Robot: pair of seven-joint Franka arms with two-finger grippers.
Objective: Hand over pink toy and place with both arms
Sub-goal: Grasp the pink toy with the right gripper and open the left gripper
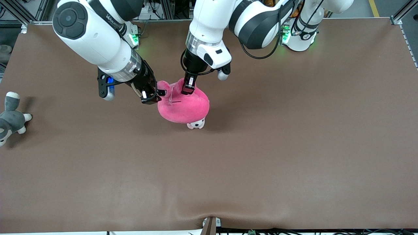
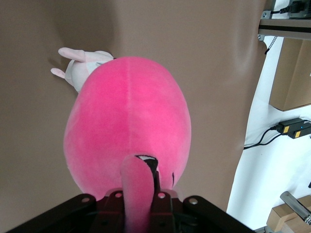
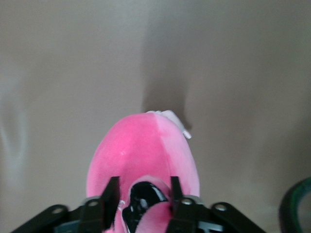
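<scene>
Front view: the pink toy (image 1: pixel 184 106) is held over the table (image 1: pixel 261 147) by the clenched left gripper (image 1: pixel 188 88); the right gripper (image 1: pixel 151 95) is set against its side. Left wrist view: a pink flap is seen pinched. Right wrist view: the toy's end is bracketed by fingers (image 3: pixel 111 194), whether gripped cannot be told. Handover is midway; release and placing are left.

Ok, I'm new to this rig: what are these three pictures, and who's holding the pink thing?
Two white robot arms work at a brown table. One picture looks down from across the table; the other two come from cameras on each wrist. The left gripper is shut on the pink toy, holding it up by a floppy part. The right gripper is at the toy's side, its fingers either side of a fold. A small pale puppy plush peeks out beneath; a grey plush lies toward the right arm's end.
</scene>
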